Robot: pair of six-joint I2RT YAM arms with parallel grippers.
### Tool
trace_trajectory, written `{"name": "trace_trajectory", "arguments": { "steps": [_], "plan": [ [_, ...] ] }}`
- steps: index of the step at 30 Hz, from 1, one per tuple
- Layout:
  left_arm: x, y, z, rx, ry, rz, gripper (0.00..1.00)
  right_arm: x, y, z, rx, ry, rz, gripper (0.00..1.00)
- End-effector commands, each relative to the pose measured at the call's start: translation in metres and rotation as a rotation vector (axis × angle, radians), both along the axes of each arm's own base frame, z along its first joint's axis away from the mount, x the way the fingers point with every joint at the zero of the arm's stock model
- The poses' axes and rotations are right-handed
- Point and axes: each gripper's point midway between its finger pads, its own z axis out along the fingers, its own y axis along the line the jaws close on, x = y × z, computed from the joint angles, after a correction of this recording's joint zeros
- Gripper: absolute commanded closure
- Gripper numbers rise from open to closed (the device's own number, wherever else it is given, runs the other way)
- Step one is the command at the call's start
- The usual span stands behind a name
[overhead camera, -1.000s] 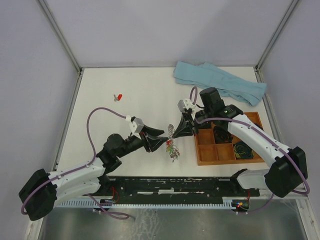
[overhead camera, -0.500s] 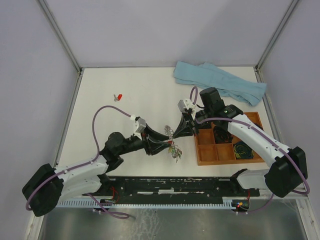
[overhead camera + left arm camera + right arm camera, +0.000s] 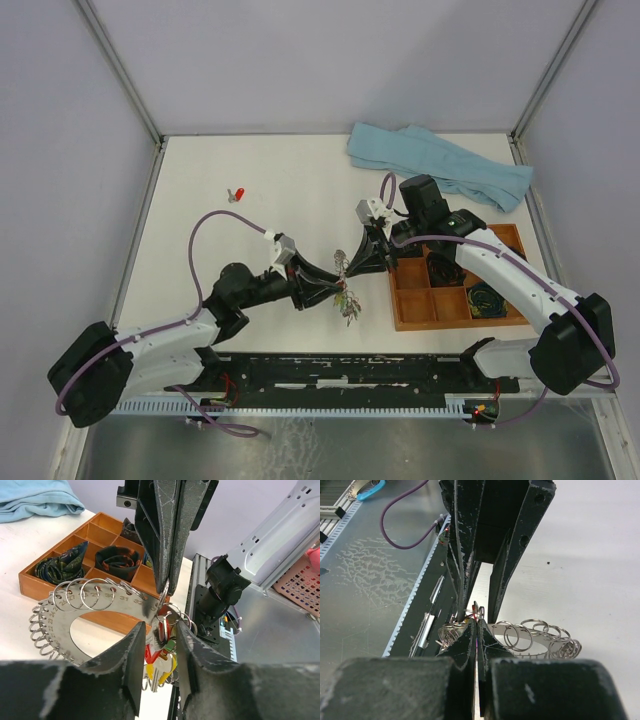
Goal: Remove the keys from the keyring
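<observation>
The keyring [image 3: 60, 625] is a silvery disc fringed with small wire loops, held up off the table beside the tray. My right gripper [image 3: 477, 625] is shut on its rim; its fingers [image 3: 167, 540] come down from above in the left wrist view. A cluster of keys [image 3: 162, 652] with red, green and yellow heads hangs from the ring under that grip. My left gripper [image 3: 160, 630] is open, one jaw on each side of the hanging keys. From above, the ring [image 3: 343, 266] and keys [image 3: 347, 303] sit between both grippers.
A wooden compartment tray [image 3: 412, 318] with dark coiled bundles stands right of the ring. A light blue cloth [image 3: 440, 165] lies at the back right. A small red-headed key [image 3: 237, 194] lies alone at the back left. The arms' base rail runs along the near edge.
My left gripper has moved right and closer, so its jaws now straddle the hanging keys. My right gripper has held the ring still.
</observation>
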Motion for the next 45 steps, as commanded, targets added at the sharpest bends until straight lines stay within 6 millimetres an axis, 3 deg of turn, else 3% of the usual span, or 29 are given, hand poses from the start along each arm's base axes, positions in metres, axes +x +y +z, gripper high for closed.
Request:
{"name": "trace_trajectory", "arguments": {
  "steps": [1, 7, 23, 31, 39, 45],
  "plan": [
    [0.002, -0.003, 0.028, -0.065, -0.063, -0.01, 0.67, -0.005, 0.001, 0.022, 0.076, -0.037, 0.049, 0.99],
    [0.0, -0.006, 0.026, -0.057, -0.066, -0.034, 0.96, -0.003, 0.002, 0.02, 0.071, -0.038, 0.042, 0.99],
    [-0.007, -0.011, 0.024, -0.052, -0.048, -0.097, 0.97, 0.004, 0.009, 0.022, 0.101, 0.022, 0.001, 0.99],
    [-0.015, -0.024, 0.019, -0.026, 0.035, -0.208, 0.97, 0.004, 0.009, 0.022, 0.099, 0.011, -0.005, 0.99],
    [-0.015, -0.022, 0.025, -0.048, 0.005, -0.193, 0.97, 0.012, 0.01, 0.014, 0.068, 0.0, -0.044, 0.99],
    [-0.01, -0.005, 0.027, -0.057, -0.032, -0.091, 0.67, 0.004, 0.007, 0.017, 0.075, -0.004, -0.004, 0.99]
  ]
}}
